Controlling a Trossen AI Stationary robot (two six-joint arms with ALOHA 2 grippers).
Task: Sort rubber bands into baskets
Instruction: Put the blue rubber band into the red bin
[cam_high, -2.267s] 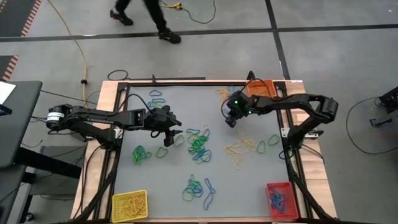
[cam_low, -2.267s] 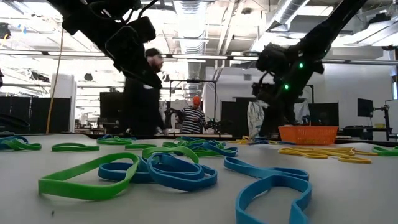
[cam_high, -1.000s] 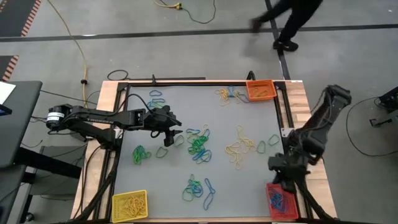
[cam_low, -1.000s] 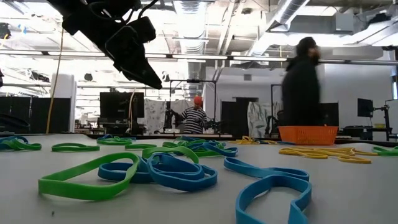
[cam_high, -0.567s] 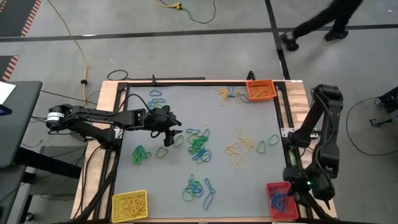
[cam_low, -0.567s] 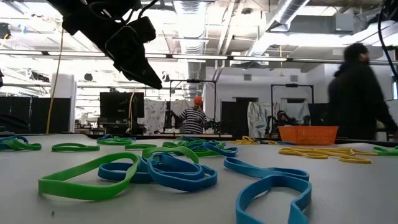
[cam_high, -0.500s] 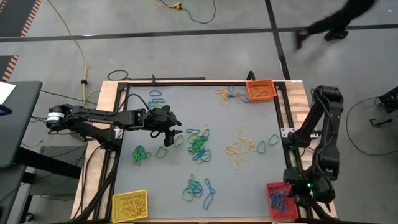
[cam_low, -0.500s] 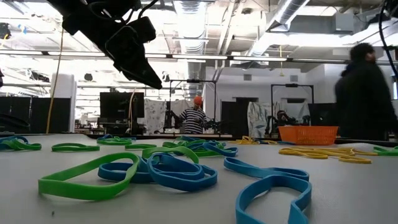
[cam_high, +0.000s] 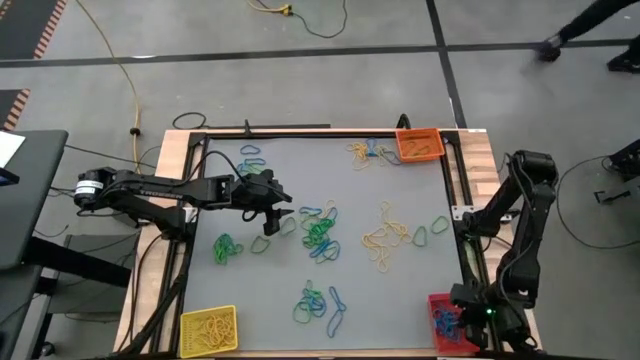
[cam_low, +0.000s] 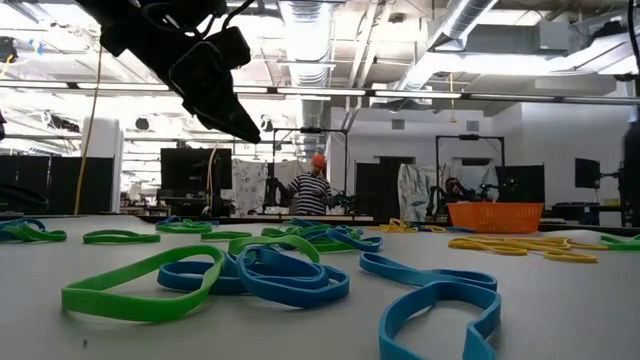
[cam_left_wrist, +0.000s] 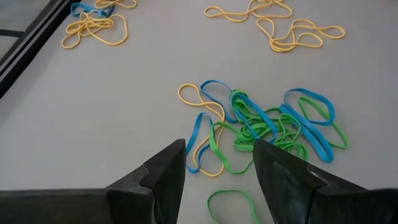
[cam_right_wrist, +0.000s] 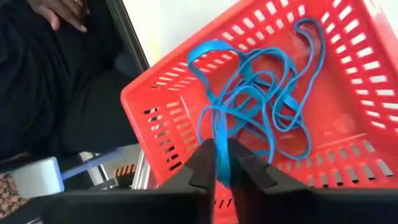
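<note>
1. Right tool (cam_right_wrist: 216, 163) hangs over the red basket (cam_right_wrist: 348, 74), tips nearly together pinching a blue band (cam_right_wrist: 217, 134).
2. Left tool (cam_left_wrist: 217, 165), tips apart, hovers above the mixed bands (cam_left_wrist: 273, 127) left on the table (cam_left_wrist: 112, 112).

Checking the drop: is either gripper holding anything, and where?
Right gripper pinches a blue band at its end, over the red basket. Left gripper holds nothing.

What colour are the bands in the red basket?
Blue bands in the red basket; clearest in the right wrist view.
</note>
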